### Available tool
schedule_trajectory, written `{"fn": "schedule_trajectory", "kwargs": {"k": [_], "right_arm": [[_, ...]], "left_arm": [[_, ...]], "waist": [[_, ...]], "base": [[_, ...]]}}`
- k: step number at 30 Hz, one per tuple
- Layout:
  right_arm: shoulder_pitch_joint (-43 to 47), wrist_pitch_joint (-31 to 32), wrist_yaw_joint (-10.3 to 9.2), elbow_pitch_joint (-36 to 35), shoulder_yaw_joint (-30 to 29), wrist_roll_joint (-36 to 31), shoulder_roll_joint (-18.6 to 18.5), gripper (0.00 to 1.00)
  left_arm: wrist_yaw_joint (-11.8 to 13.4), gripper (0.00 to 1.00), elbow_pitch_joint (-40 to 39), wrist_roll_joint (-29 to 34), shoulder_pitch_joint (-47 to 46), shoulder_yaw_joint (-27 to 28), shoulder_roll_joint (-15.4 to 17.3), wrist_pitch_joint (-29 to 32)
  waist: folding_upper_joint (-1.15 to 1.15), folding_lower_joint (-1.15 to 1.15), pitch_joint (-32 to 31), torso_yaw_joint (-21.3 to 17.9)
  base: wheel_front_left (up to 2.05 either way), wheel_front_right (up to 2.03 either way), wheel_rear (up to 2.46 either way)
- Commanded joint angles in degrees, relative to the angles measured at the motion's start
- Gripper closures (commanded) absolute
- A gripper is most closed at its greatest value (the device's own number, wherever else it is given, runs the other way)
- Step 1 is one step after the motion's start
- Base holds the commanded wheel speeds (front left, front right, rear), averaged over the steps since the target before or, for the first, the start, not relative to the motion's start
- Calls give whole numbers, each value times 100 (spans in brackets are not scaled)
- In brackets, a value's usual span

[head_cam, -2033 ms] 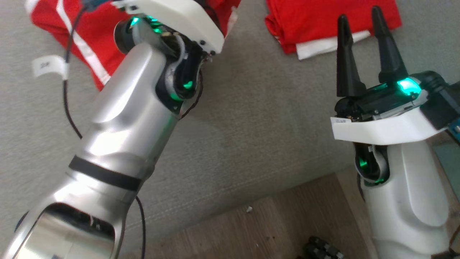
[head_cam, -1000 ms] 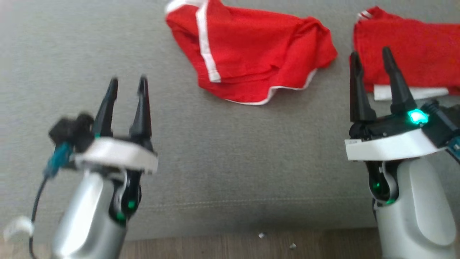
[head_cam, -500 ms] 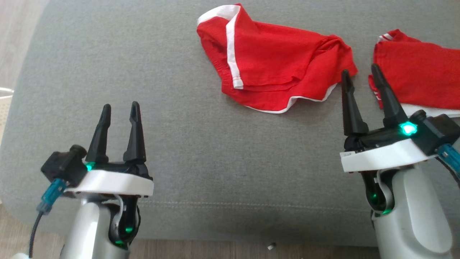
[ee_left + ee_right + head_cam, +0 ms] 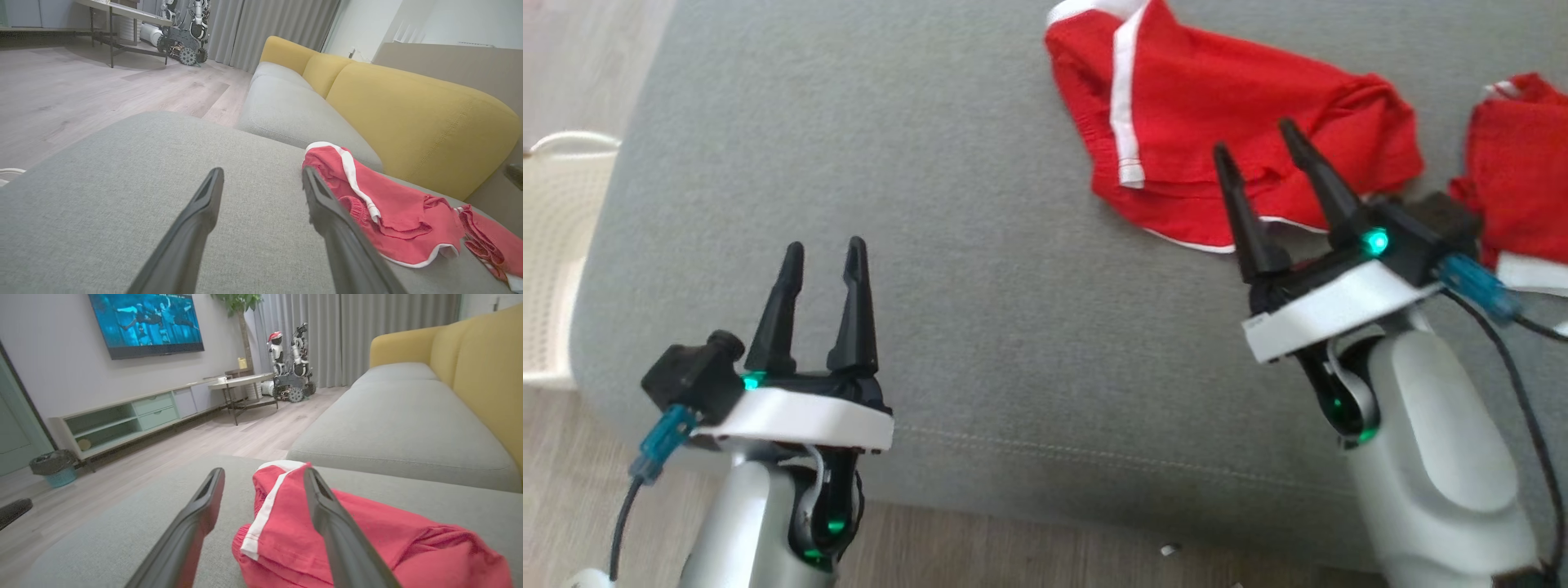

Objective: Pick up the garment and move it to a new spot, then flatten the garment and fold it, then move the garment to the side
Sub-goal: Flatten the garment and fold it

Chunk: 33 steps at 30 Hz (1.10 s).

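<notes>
Left gripper (image 4: 824, 245): jaws spread, empty, over bare grey cushion (image 4: 980, 204). Right gripper (image 4: 1254, 137): jaws spread, empty, aimed at the red shorts (image 4: 1201, 90) lying crumpled further back. Second red garment (image 4: 1519, 155) just beside them.

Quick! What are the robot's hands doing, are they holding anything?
Left gripper: open, empty.
Right gripper: open, empty, pointing at the shorts.
</notes>
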Motion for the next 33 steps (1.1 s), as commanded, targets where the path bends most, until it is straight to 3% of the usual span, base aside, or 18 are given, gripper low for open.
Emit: {"fn": "schedule_trajectory", "kwargs": {"k": [1,24,25,26,33], "right_arm": [[-191,21,36,-81,176,77,12,0],[-1494,-155,36,2465,866,459,-153,0],[-1524,-179,36,2533,874,481,-146,62],[-1551,-206,36,2595,877,506,-137,100],[-1698,-377,36,2876,881,680,-83,100]], "left_arm": [[43,0,-169,-71,-197,166,47,-51],[186,0,-144,-463,-383,-200,46,-51],[187,0,-140,-466,-383,-202,46,-51],[190,0,-137,-468,-383,-203,46,-51],[203,0,-113,-479,-399,-174,46,-51]], "waist": [[0,0,95,118],[0,0,580,639],[0,0,588,646],[0,0,592,649],[0,0,569,613]], "base": [[0,0,0],[0,0,0],[0,0,0],[0,0,0],[0,0,0]]}}
